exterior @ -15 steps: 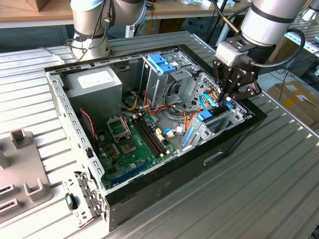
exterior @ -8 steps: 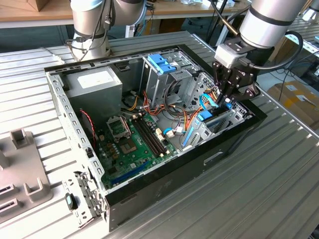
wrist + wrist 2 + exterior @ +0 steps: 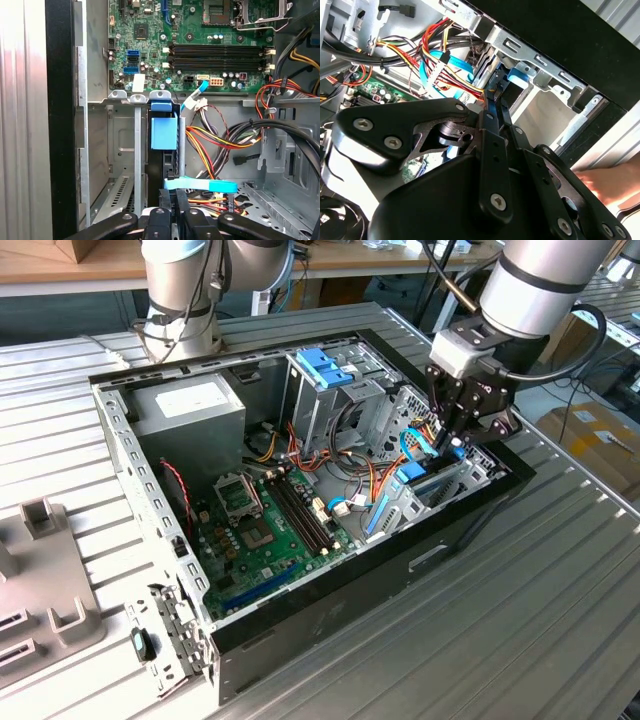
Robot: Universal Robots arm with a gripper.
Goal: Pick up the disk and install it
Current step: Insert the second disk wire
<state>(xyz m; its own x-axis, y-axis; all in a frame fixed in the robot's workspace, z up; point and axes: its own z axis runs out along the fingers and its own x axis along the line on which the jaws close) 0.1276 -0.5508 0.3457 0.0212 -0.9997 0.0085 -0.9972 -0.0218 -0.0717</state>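
In the exterior view, nearest to you you see the ribbed metal table (image 3: pixel 520 640), and on it, at the exterior view's left, a grey fixture block (image 3: pixel 40 580). On the table lies the open computer case (image 3: pixel 300 630), its black side wall toward you. Inside the case you find the green motherboard (image 3: pixel 265 530) in the near left part, and the grey power supply (image 3: pixel 190 405) behind it. At the exterior view's right end of the case stands the drive bay (image 3: pixel 440 485), and in it the disk (image 3: pixel 412 480) sits on its edge, with its light-blue carrier rail on top. In the first wrist view you see the disk (image 3: pixel 164 135) in a slot of the bay, between metal walls, with red, yellow and black cables (image 3: pixel 215 145) just beside it. The gripper (image 3: pixel 452 445) is lowered into this bay, above the disk; its fingers (image 3: pixel 492 150) are pressed close together, and you cannot tell if they pinch the blue rail or only touch it. Farther inside the case you see a metal drive cage with a blue plastic bracket (image 3: pixel 322 368) on top. Farthest, behind the case, stands the base of the arm (image 3: pixel 180 300).
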